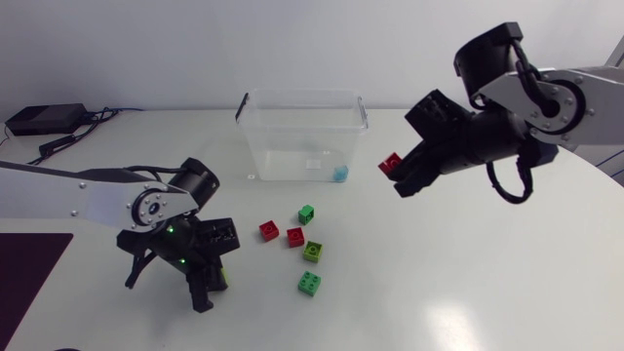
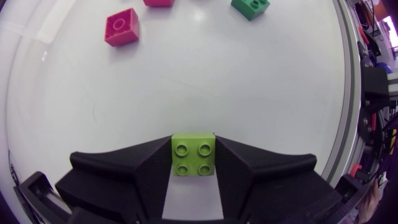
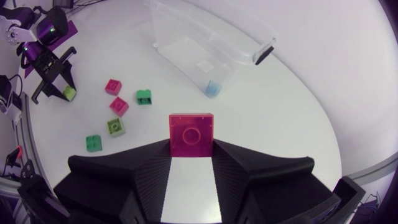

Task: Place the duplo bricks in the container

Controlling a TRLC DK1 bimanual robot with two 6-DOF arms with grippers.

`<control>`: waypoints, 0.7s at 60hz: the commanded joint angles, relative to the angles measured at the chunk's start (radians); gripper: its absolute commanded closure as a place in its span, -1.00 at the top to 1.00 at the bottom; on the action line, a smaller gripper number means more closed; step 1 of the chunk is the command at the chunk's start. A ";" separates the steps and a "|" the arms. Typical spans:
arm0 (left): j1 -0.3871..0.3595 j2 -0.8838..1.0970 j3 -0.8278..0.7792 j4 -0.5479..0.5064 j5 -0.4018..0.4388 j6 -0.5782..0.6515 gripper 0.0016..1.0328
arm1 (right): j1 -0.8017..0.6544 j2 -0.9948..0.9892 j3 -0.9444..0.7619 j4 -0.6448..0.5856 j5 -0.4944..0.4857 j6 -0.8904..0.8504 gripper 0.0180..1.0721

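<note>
My left gripper point(image 2: 193, 163) is down at the table, shut on a lime-green duplo brick point(image 2: 193, 152) with its studs up; in the head view this gripper point(image 1: 212, 285) is at the front left. My right gripper point(image 1: 394, 174) hovers above the table just right of the clear plastic container point(image 1: 302, 132), shut on a red brick point(image 1: 390, 163). The right wrist view shows that red brick point(image 3: 191, 134) between the fingers and the container point(image 3: 211, 43) ahead. A light blue brick point(image 1: 340, 175) lies inside the container.
Several loose bricks lie in front of the container: two red point(image 1: 269, 230) point(image 1: 295, 237), a green one point(image 1: 306, 214), a lime one point(image 1: 312, 251) and another green one point(image 1: 310, 283). A dark mat point(image 1: 24, 268) lies at the front left.
</note>
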 commanded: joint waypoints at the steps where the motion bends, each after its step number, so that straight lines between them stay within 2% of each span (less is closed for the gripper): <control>1: 0.015 -0.062 0.002 -0.010 0.011 -0.022 -0.43 | 0.014 0.064 0.063 0.029 0.000 0.037 -0.41; 18: 0.041 -0.140 0.086 -0.044 0.013 -0.046 -0.43 | 0.014 0.245 0.273 0.063 0.000 0.074 -0.39; 42: 0.104 -0.168 0.257 -0.050 0.088 -0.111 -0.43 | 0.021 0.453 0.531 0.080 0.000 0.106 -0.38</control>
